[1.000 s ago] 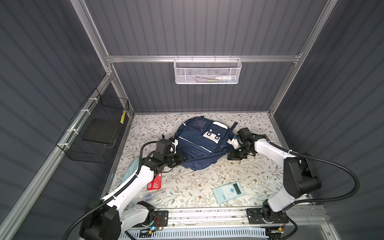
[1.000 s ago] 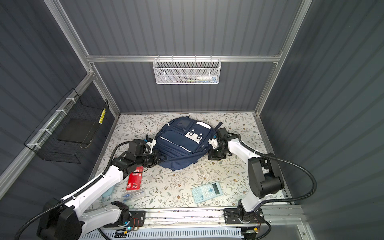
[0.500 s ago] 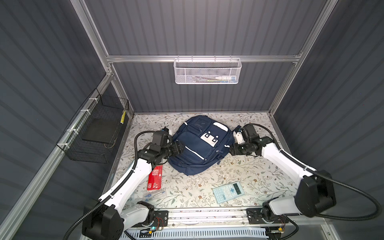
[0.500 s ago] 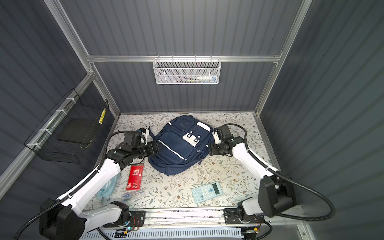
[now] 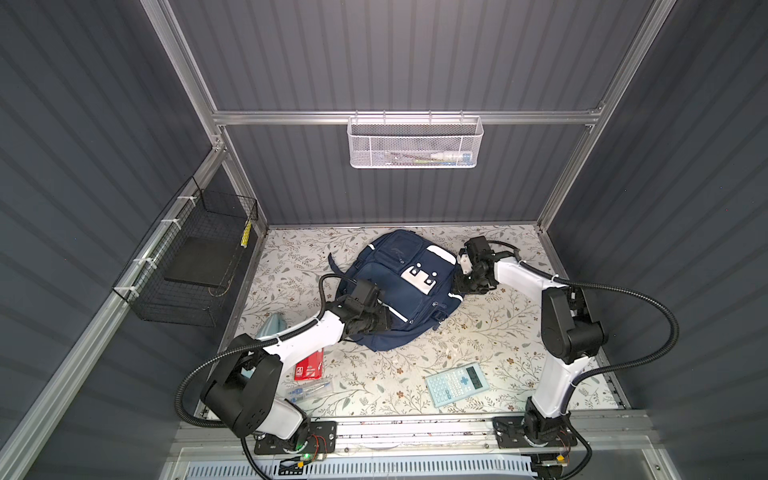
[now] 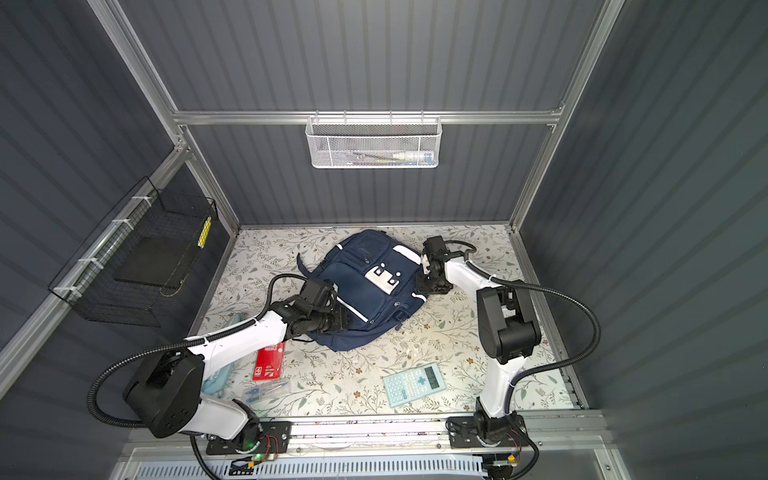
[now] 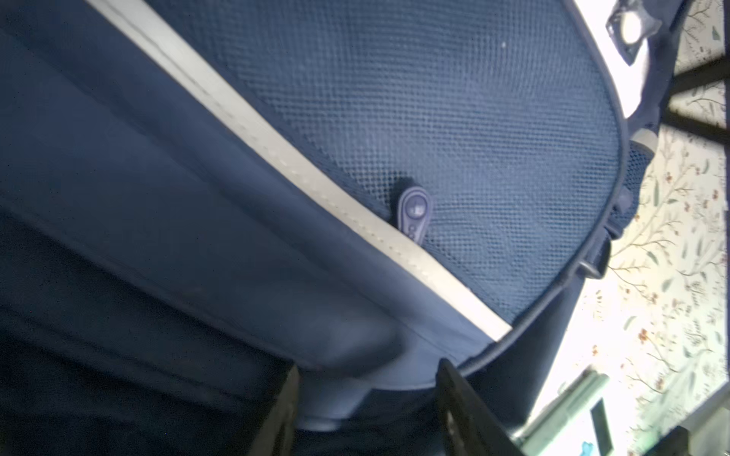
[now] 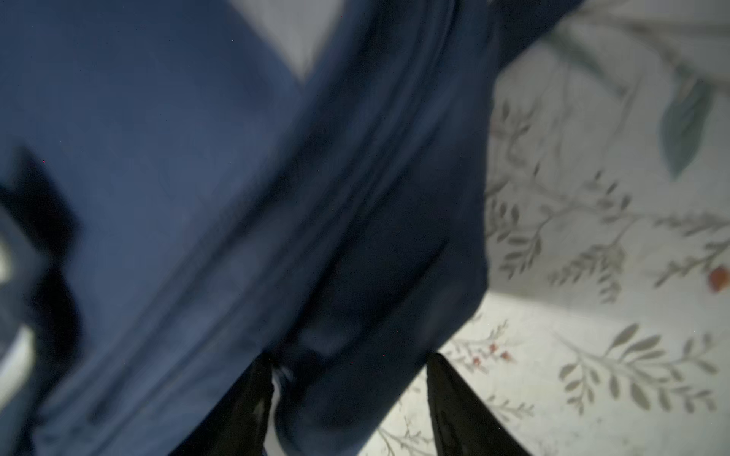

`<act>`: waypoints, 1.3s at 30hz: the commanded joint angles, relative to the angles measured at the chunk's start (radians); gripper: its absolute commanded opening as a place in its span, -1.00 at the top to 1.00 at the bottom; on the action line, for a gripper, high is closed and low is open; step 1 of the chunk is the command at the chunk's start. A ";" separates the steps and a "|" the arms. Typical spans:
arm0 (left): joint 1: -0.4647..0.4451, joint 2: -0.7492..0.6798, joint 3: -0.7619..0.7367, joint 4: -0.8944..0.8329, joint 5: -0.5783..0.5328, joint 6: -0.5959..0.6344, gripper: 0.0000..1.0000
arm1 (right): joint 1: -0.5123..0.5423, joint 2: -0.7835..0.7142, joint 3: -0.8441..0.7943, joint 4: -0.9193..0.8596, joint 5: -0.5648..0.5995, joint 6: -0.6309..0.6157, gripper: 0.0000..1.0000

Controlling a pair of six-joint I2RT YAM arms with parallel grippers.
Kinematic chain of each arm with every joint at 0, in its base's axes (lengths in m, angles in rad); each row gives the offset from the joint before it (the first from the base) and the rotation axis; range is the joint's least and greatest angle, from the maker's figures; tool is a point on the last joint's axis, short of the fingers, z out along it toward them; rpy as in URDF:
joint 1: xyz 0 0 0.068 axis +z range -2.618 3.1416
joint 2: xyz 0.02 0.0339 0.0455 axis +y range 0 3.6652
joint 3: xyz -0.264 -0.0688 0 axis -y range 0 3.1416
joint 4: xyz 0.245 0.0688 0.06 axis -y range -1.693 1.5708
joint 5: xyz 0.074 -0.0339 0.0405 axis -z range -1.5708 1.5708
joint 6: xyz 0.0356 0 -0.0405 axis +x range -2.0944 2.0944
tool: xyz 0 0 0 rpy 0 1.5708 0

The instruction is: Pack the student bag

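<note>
Top views are both showing the student bag [image 5: 399, 291] lying front-up on the table [image 5: 498, 332], toward the back and about midway across, with its white buckled patch facing upward; the left end effector [image 5: 386, 322] is sitting at the bag's near-left edge, and the right end effector [image 5: 462, 286] is meeting its far-right edge. Left wrist view is showing the left end effector's [image 7: 367, 379] fingers standing apart with a thick fold of navy fabric between them, near the white stripe and a small zip pull [image 7: 412, 213] on the mesh pocket; whether they are pinching that fold or merely straddling it, I cannot tell. Right wrist view (badly blurred) is giving much the same picture: the right end effector [image 8: 351, 367] is standing apart around the bag's edge, and whether it is gripping is not clear.

Nothing seems to be going in yet; the calculator [image 5: 457, 382], a red box [image 5: 309, 368], a clear case [image 5: 311, 390] and a light-blue pouch [image 5: 272, 328] are lying loose toward the front of the table, apart from the bag. So the step in hand is, as I am judging it, getting hold of the bag from both sides to set it up for opening. The next move is calling for one side to be holding the fabric firmly while the other is finding a zip pull and drawing it along; soft cloth is likely to be bunching and slipping, so a taut hold is what counts.
</note>
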 commanded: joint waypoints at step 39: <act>0.271 0.278 0.257 0.048 -0.049 0.206 0.22 | 0.131 0.011 -0.139 0.000 -0.216 0.138 0.35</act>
